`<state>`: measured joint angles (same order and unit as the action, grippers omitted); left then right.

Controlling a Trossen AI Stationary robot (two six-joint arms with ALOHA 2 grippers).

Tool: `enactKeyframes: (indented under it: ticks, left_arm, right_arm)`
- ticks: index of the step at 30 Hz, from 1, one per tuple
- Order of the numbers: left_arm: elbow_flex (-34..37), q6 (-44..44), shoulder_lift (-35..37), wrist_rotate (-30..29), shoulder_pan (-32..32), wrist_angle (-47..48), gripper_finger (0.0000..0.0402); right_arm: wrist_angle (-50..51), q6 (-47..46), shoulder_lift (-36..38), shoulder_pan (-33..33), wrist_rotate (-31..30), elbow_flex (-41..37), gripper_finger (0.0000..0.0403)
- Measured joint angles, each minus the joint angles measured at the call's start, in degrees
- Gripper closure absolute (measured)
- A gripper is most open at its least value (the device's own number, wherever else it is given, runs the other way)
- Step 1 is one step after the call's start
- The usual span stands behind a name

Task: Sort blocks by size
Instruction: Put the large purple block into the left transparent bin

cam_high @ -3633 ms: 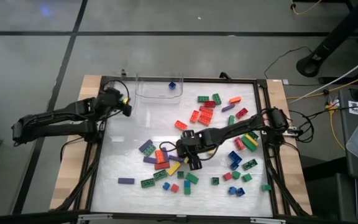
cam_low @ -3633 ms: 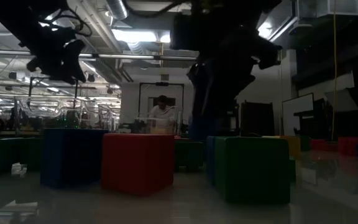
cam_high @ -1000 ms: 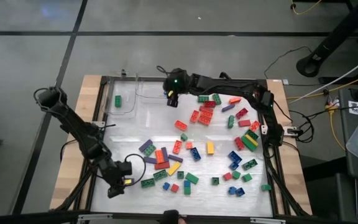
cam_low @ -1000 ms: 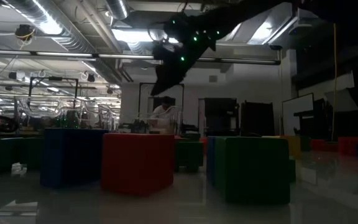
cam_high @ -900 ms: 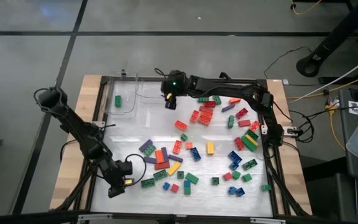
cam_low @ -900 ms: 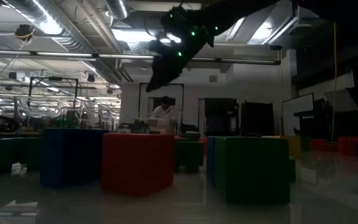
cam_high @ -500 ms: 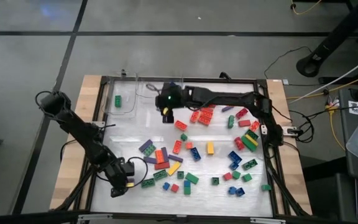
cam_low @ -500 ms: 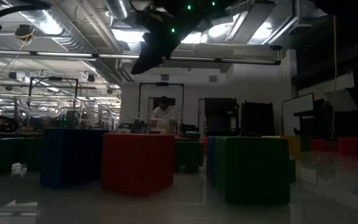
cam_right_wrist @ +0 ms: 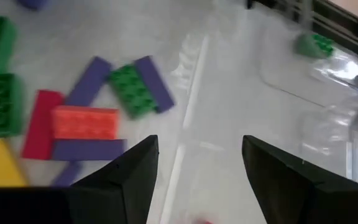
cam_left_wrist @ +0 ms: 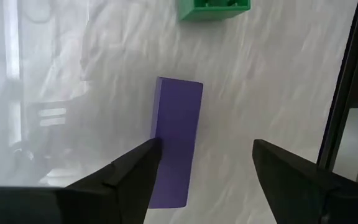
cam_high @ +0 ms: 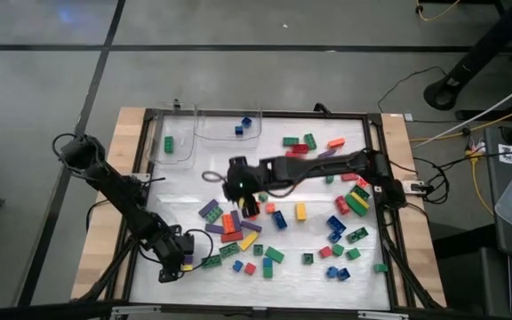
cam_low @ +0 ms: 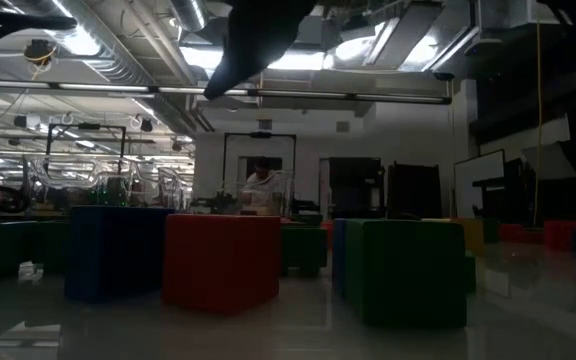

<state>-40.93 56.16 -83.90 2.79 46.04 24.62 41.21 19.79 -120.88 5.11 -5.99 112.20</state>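
Sorting barely started: left gripper (cam_left_wrist: 201, 163) spread wide, straddling one long purple plastic brick (cam_left_wrist: 176, 140). Right gripper (cam_right_wrist: 199, 163) open, empty, multicoloured studded bricks (cam_high: 300, 212) just beside it. Clear trays (cam_high: 228, 137) hold three; dozens remain.

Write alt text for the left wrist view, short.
The left gripper hangs open over the white table surface, its fingers reaching around the near end of a long purple block lying flat. A green block sits just beyond it, cut off at the frame edge.
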Motion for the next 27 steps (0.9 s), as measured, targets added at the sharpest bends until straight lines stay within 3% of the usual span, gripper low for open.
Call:
enactKeyframes:
  ticks: [15, 27]
  left_arm:
    - [-0.89, 1.45, 1.42, -0.67, -0.72, 0.98, 0.0150]
    - [-0.76, 7.65, 1.38, -6.09, -0.72, 1.80, 0.0150]
  right_arm:
    - [2.37, -0.58, 0.02, 5.93, -0.24, 0.00, 0.0171]
    - [9.33, -10.13, 0.02, 6.57, 1.08, 0.00, 0.0171]
